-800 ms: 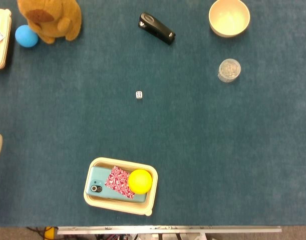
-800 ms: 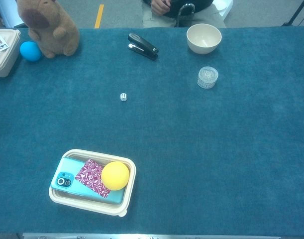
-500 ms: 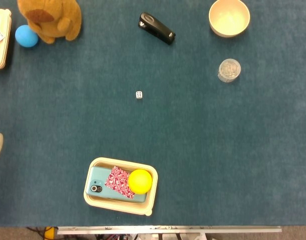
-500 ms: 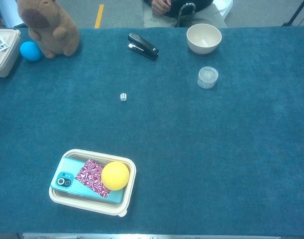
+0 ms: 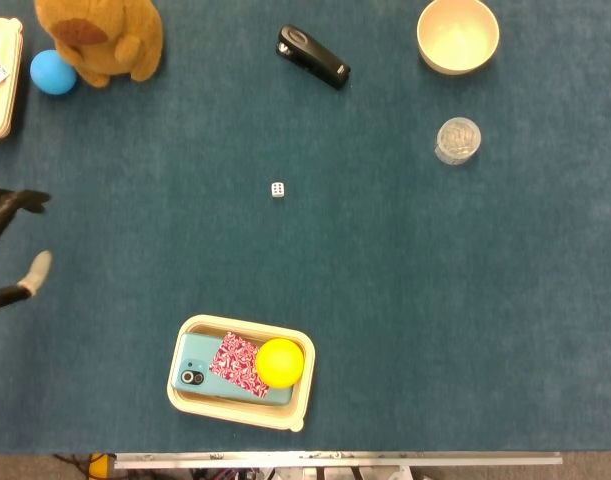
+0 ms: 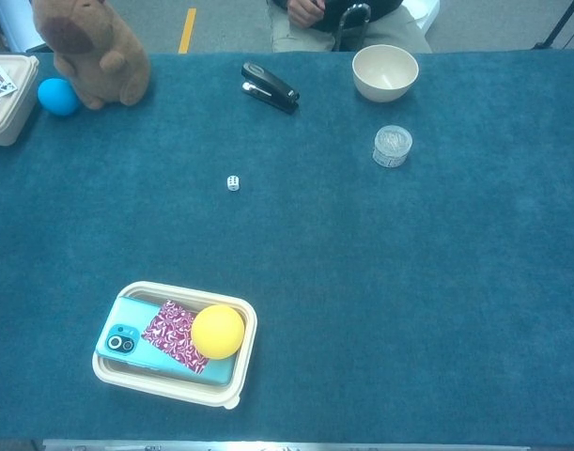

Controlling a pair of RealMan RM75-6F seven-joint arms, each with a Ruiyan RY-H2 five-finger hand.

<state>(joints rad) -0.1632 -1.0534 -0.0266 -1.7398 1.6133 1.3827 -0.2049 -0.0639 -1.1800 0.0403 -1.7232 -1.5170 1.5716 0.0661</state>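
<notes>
- My left hand [image 5: 7,250] shows only in the head view, at the counter's [image 5: 435,300] left edge, fingers spread, holding nothing.
- Nearest it, the cream tray [image 5: 241,416] carries a teal phone [image 5: 195,372] and a yellow ball [image 5: 280,362].

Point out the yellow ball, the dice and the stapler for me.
yellow ball [image 5: 280,362], head view, middle of its top surface.
dice [image 5: 278,189], head view, its top face.
stapler [image 6: 270,86], chest view, middle of its black body.
</notes>
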